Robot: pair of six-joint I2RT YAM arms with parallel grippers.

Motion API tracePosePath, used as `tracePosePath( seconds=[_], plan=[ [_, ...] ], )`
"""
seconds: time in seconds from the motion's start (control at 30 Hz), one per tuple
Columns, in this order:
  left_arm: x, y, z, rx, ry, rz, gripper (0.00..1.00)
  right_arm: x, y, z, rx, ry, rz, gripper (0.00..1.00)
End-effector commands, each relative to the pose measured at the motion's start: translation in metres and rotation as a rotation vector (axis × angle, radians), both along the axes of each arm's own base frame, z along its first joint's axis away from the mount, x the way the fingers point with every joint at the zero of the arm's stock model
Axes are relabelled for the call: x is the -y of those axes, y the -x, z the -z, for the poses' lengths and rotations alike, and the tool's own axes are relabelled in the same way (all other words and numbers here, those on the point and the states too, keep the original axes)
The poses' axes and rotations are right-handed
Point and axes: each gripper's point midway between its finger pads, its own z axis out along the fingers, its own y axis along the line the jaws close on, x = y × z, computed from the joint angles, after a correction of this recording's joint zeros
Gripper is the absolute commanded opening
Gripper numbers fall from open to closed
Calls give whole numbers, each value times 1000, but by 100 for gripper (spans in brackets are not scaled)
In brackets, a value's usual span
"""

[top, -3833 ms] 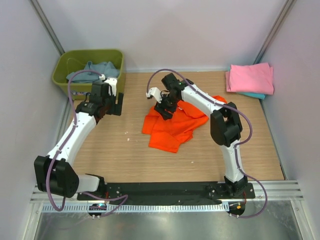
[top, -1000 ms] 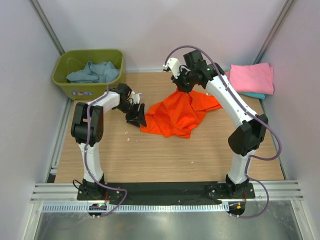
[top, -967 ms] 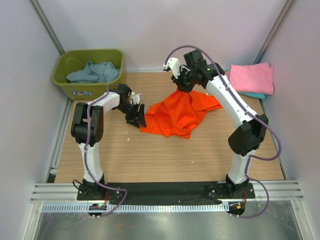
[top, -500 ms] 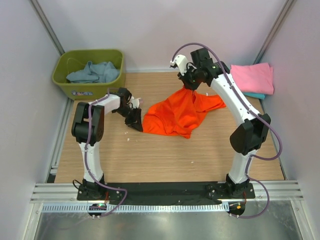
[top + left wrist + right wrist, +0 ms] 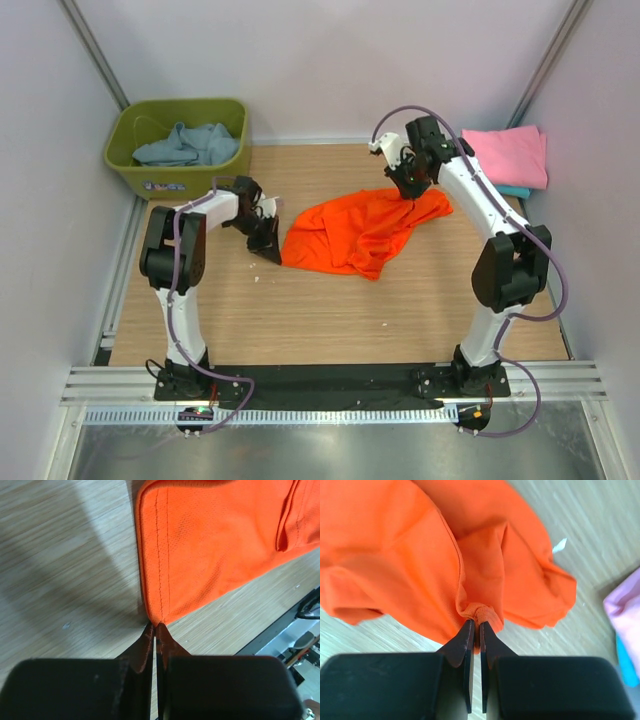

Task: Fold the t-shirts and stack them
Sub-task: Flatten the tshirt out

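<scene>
Orange t-shirt, crumpled, hem in left pincer; bunched in right pincer

Bright, even light falls from overhead. Shadows on the counter are faint and soft, except a broad grey one in the left wrist view. The orange t-shirt shows sharp stitching; the left gripper and right gripper blur near the lens.

Under the pink shirt we see only a thin edge of a teal shirt; the rest is covered. The wall of the tub hides the lower part of the blue-grey shirt, and its label is too small to read. Both wrist views cut off the orange shirt at their edges. We cannot tell what the white speck on the table is.
</scene>
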Motion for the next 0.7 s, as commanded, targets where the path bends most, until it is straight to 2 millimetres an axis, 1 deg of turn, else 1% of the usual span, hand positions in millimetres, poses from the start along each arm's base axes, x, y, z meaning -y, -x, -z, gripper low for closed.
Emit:
tracePosePath(
  seconds=[0.0, 0.07, 0.1, 0.13, 0.17, 0.23, 0.27, 0.33, 0.37, 0.4, 0.43, 0.47, 0.5, 0.57, 0.6, 0.63, 0.67],
  plan=[
    [-9, -13, -19, 114, -29, -4, 0, 23, 5, -3, 27, 80, 18, 9],
    [-10, -16, -24, 136, -35, -6, 0, 31, 4, 5, 7, 114, 37, 20],
    [-10, -17, -25, 142, -39, -6, 0, 31, 4, 5, 2, 118, 32, 30],
    [-9, -19, -27, 148, -33, -2, 0, 30, 2, 2, 5, 115, 23, 44],
    [-10, -18, -28, 143, -33, 4, 0, 19, -2, -11, 32, 64, -4, 48],
    [-7, -17, -31, 140, -14, 12, 0, 7, -11, -29, 83, -1, -30, 55],
    [-6, -16, -31, 136, -9, 17, 0, -13, -17, -46, 105, -83, -94, 55],
    [-6, -16, -33, 134, -7, 20, 0, -34, -19, -56, 89, -150, -166, 55],
    [-6, -17, -34, 139, -10, 19, 0, -43, -18, -70, 79, -173, -204, 54],
    [-7, -17, -33, 143, -15, 25, 0, -62, -18, -52, 3, -218, -260, 54],
    [-8, -18, -34, 150, -20, 25, 0, -70, -17, -45, -37, -234, -289, 55],
    [-9, -18, -34, 150, -25, 25, 0, -76, -12, -48, -68, -246, -320, 54],
    [-9, -18, -34, 154, -29, 24, 0, -86, -13, -24, -124, -244, -364, 54],
    [-10, -18, -35, 149, -32, 20, 0, -97, -13, -8, -149, -223, -407, 52],
    [-10, -16, -34, 143, -34, 20, 0, -101, -16, 2, -153, -198, -412, 51],
    [-10, -15, -34, 142, -34, 26, 0, -111, -15, 19, -171, -147, -437, 49],
    [-9, -15, -34, 145, -37, 30, 0, -115, -13, 26, -184, -129, -462, 49]
  ],
)
